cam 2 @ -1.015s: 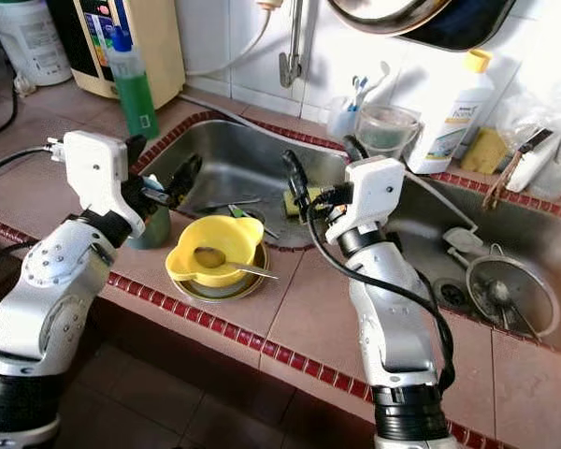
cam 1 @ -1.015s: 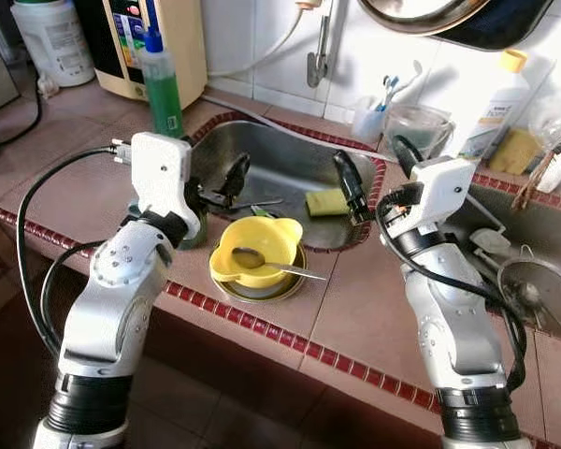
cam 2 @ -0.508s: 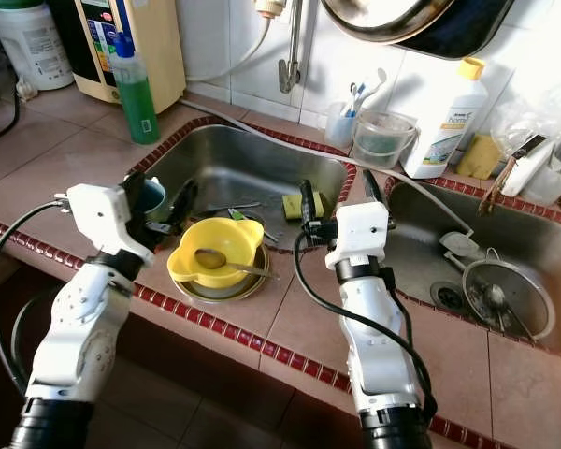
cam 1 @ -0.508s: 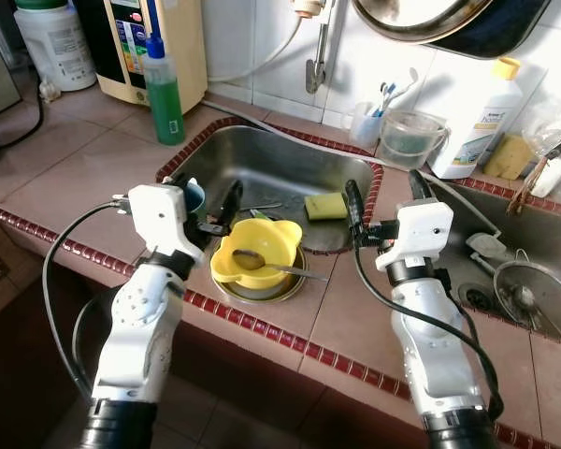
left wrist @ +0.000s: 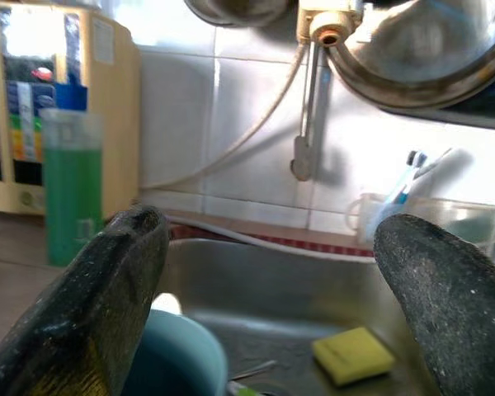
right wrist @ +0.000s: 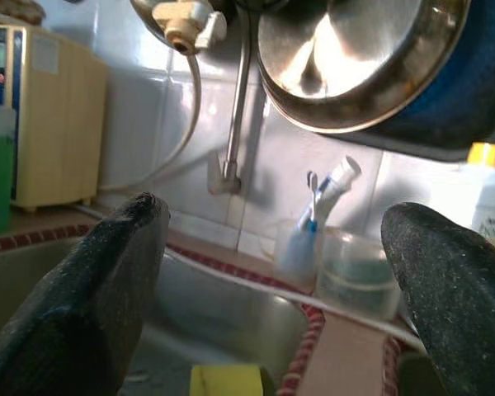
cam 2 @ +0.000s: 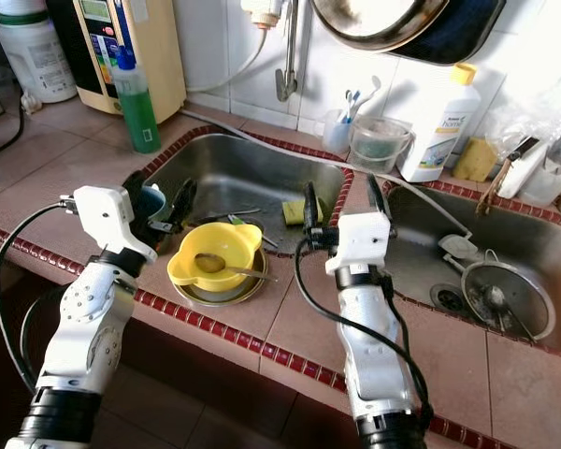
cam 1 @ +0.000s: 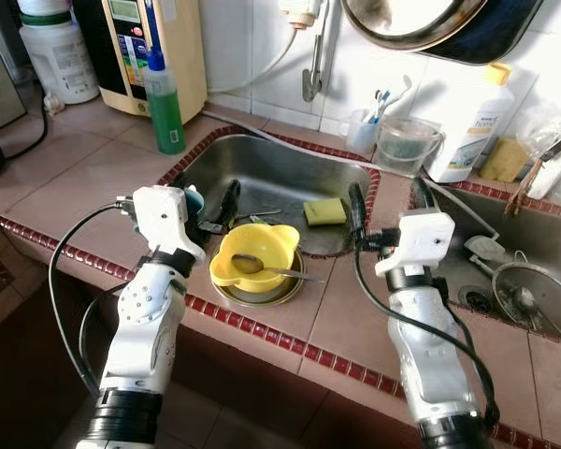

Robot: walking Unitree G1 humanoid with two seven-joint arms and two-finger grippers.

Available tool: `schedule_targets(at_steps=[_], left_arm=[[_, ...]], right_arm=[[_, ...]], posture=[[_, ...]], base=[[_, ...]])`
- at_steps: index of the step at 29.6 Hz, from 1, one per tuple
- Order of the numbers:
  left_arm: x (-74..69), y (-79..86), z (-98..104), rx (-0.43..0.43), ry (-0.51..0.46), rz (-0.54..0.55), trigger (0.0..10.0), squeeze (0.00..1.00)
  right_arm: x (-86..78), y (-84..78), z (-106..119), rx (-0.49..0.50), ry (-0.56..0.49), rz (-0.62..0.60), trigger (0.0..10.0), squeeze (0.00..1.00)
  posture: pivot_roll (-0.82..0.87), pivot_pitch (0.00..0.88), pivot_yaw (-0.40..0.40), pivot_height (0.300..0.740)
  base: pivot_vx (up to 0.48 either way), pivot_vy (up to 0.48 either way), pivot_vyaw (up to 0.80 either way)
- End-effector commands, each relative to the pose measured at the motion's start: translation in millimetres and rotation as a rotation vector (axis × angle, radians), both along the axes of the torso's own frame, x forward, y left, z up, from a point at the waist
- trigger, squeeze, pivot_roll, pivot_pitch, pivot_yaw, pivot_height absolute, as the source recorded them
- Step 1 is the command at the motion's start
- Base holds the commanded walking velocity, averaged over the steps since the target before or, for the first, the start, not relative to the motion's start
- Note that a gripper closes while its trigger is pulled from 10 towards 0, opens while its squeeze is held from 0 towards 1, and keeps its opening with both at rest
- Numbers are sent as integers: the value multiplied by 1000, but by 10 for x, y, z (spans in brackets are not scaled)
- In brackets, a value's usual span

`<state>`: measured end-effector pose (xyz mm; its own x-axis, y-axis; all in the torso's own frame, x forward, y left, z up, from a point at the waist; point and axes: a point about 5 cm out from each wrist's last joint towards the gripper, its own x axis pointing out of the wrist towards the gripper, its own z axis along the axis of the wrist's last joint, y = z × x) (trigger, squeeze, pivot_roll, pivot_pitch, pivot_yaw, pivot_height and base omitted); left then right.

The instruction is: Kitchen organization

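1. Left gripper [cam 1: 217,208]: fingers spread, holding nothing, raised at the near left rim of the sink [cam 1: 262,159].
2. Right gripper [cam 1: 385,204]: fingers wide apart, empty, raised over the tiled strip at the sink's right rim.
3. Yellow bowl [cam 1: 256,253]: on the counter edge between the two grippers, nearer the left one; it sits on a metal plate [cam 1: 258,290] and holds a spoon [cam 1: 266,267] whose handle points toward the right gripper.
4. Blue cup [left wrist: 175,356]: just below the left gripper; contents not visible.
5. Sponge [cam 1: 325,210]: in the sink, beyond the bowl, close to the right gripper's left finger.
6. Green bottle [cam 1: 164,92]: upright on the counter, well beyond the left gripper.
7. Clear jug [cam 1: 404,144]: beyond the right gripper, by the wall; contents unclear.
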<state>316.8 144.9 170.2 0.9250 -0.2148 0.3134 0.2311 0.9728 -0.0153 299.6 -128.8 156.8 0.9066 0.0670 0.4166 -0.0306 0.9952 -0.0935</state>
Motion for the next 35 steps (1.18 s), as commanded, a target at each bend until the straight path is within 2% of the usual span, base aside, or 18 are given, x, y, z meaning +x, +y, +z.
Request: schedule_targets(at_steps=[1,5,8,17,26,35], left_arm=[[-14,21,-27,32,5,22,10000,0],[-74,68,-34,28,-6,36,10000,0],[-116,90,-140,32,23,59,10000,0],[-186,2,-262,45,65,51,10000,0],[-191,114,-237,72,58,69,10000,0],[-198,85,-244,104,57,53,10000,0]], right_arm=[[-9,1,-18,7,-1,-2,10000,0],[-13,4,-36,21,7,-2,10000,0],[-5,22,-69,26,18,2,10000,0],[-28,18,-201,4,57,1,10000,0],[-52,17,-199,3,49,1,10000,0],[-40,50,-190,2,46,13,10000,0]], posture=[[-222,3,-15,740],[-209,0,-26,740],[-196,0,-37,740],[-197,0,-34,740],[-196,0,-33,740],[-191,0,-37,740]], base=[[0,0,0],[0,0,0],[0,0,0],[0,0,0],[0,0,0],[0,0,0]])
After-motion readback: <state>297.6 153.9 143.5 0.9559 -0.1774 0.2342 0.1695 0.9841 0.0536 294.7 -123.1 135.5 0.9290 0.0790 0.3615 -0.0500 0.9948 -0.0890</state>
